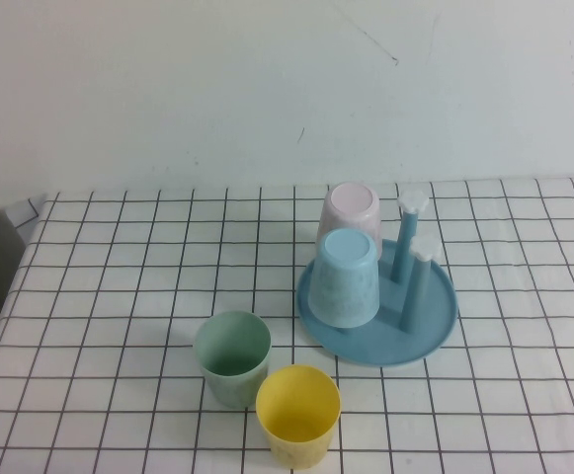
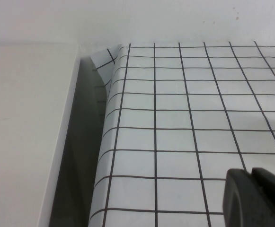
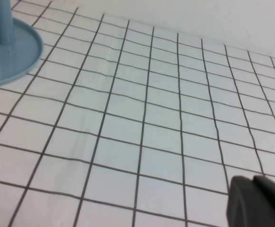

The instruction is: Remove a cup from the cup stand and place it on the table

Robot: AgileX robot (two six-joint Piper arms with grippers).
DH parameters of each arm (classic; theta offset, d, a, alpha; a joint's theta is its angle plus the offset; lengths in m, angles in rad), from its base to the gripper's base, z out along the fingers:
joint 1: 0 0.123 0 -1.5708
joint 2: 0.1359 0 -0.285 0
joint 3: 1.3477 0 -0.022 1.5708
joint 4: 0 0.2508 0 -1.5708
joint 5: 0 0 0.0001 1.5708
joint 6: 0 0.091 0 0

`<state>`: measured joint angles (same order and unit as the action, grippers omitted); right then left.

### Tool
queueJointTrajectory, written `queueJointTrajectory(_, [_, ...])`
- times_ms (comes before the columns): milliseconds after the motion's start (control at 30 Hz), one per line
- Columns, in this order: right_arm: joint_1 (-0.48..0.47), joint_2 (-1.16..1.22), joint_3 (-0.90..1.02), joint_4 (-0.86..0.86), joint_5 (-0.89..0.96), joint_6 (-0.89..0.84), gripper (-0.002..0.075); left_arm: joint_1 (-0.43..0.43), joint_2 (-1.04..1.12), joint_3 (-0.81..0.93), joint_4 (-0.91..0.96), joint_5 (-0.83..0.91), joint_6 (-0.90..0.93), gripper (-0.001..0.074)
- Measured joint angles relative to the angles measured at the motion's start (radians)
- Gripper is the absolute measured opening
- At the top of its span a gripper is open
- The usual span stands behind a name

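Observation:
The yellow cup (image 1: 297, 413) stands upright, mouth up, on the table (image 1: 109, 286) near the front edge, in front of the cup stand (image 1: 430, 331). The stand is a round blue tray; a light blue cup (image 1: 348, 276) and a pink cup (image 1: 350, 219) sit upside down on it, and two pegs (image 1: 415, 281) with white caps are bare. Neither arm shows in the high view. My left gripper (image 2: 252, 176) is shut and empty over the table's left edge. My right gripper (image 3: 253, 182) is shut and empty over the cloth to the right of the stand (image 3: 21, 54).
A pale green cup (image 1: 232, 357) stands upright on the table, touching or almost touching the yellow cup at its back left. The cloth ends at the left table edge (image 2: 104, 142), with a dark gap and a white surface (image 2: 28, 132) beside it. A white wall runs behind.

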<state>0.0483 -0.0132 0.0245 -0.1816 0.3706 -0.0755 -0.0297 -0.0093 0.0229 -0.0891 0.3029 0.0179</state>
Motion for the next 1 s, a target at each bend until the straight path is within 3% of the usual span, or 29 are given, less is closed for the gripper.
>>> queueJointTrajectory(1000, [0.000, 0.000, 0.000, 0.002, 0.000, 0.000, -0.0001, 0.000, 0.000, 0.000, 0.000, 0.000, 0.010, -0.0002])
